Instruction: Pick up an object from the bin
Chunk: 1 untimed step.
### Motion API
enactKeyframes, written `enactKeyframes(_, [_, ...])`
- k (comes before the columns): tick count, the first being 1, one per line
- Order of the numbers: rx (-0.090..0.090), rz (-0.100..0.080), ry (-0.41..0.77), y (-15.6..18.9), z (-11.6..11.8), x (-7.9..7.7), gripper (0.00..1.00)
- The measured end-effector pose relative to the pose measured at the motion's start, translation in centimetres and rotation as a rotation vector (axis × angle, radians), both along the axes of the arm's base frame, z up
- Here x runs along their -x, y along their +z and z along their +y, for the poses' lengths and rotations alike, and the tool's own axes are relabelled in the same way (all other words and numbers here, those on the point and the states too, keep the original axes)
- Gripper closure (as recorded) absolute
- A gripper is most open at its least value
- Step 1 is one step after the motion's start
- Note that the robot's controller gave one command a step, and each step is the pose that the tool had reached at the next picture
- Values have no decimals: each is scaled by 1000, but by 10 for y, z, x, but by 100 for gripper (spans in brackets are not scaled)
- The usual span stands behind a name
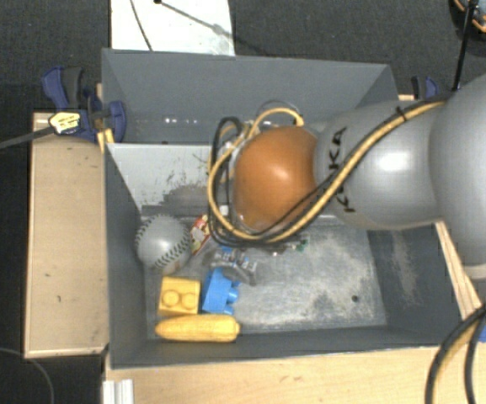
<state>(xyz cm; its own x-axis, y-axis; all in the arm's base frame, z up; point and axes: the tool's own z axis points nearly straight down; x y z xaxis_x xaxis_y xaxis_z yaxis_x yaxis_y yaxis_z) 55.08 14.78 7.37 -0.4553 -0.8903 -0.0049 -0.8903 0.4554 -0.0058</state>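
Note:
My gripper (236,264) reaches down from under the arm's orange cover at the bin's left middle. Directly below it lies a blue toy brick (220,293), its top edge touching or nearly touching the gripper. A yellow toy brick (179,296) sits against the blue one on its left. In front of both, along the near wall, lies a yellow banana-shaped thing (198,329). A grey ball (162,240) with stitch marks rests to the gripper's left, by the bin's left wall.
A small red and white thing (200,225) is wedged between the grey ball and the arm, mostly hidden. The arm covers part of the middle and right of the bin. The bin floor to the right of the gripper is bare grey metal.

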Motion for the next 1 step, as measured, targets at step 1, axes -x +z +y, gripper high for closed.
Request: enactKeyframes(1, [0, 0, -1, 0, 0, 0, 100])
